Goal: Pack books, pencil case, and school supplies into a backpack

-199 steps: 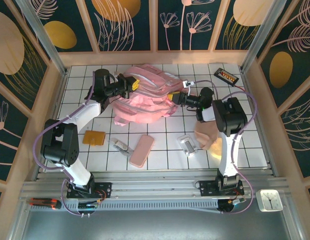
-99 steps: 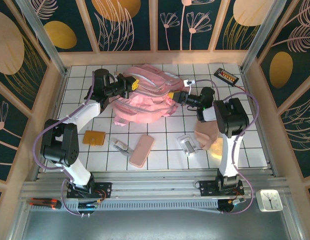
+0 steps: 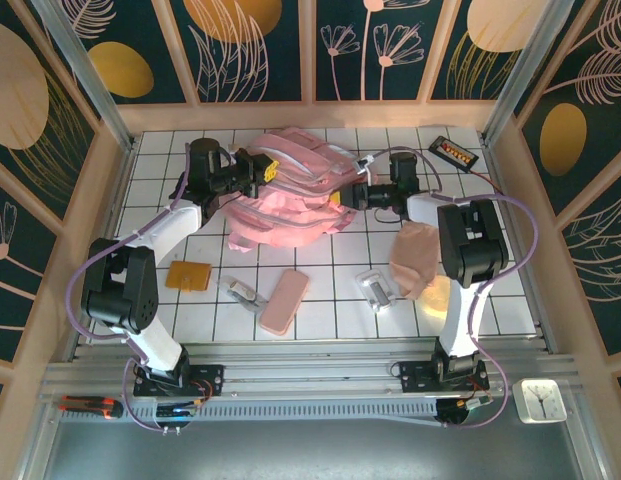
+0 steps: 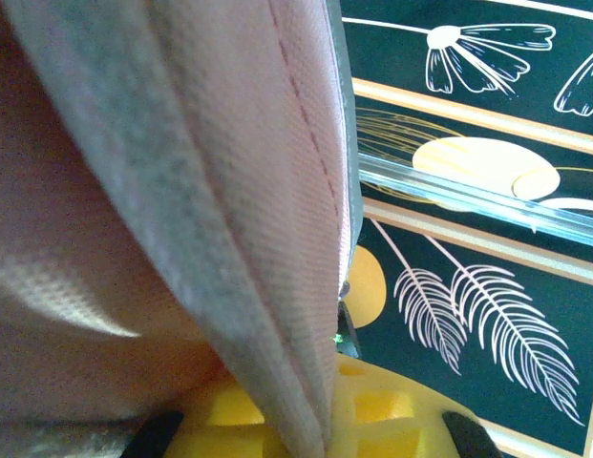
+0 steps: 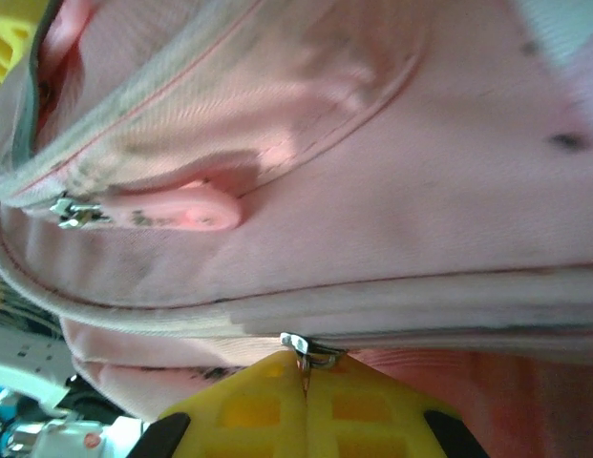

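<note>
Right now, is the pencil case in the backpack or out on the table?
Out. The pencil case lies flat on the table, apart from the backpack.

A robot test cell in a lab is indicated. A white gridded table (image 3: 510,290) is enclosed by wooden-framed wall panels (image 3: 255,50) printed with leaves and gold discs. A left arm (image 3: 120,290) and a right arm (image 3: 470,250) are bolted to an aluminium rail (image 3: 310,375), and cables (image 3: 73,300) are routed along them.
</note>
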Robot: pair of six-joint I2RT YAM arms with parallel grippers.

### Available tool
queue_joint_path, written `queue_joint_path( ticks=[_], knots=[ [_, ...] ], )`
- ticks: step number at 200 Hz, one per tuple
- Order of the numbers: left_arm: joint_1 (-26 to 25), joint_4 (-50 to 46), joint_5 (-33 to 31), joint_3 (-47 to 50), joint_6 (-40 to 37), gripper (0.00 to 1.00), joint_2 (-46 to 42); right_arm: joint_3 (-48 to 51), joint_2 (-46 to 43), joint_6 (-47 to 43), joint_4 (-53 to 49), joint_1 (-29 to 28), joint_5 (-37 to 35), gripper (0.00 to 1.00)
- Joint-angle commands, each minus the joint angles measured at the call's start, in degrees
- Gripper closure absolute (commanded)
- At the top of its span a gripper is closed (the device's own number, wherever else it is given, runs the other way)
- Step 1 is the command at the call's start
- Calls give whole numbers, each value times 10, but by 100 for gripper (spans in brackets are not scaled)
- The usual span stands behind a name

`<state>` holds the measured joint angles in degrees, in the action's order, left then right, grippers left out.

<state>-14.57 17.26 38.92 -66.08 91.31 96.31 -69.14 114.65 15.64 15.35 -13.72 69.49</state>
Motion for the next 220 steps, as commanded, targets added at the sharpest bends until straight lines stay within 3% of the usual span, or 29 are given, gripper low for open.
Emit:
queue_joint_path(
  ticks=[1,52,98,172,207,212,220],
  knots=[
    [0,87,2,-7,-7,100,-30,-19,-19,-39,-90,-18,49,100],
    [-8,88,-10,24,-19,100,-39,-57,-37,-9,-136,-55,51,100],
    [-19,80,-22,35,-44,100,-40,-49,-67,86,-109,-103,15,100],
    [-81,106,-48,61,-42,100,-25,-49,-93,253,-38,-208,-143,100],
    [-80,99,-42,86,-54,100,-51,-26,-113,243,-95,-196,-180,100],
    [-77,78,-38,84,-70,92,-57,-18,-122,235,-110,-188,-185,100],
    [-69,41,-32,79,-99,71,-69,-4,-137,221,-132,-180,-190,100]
  ],
)
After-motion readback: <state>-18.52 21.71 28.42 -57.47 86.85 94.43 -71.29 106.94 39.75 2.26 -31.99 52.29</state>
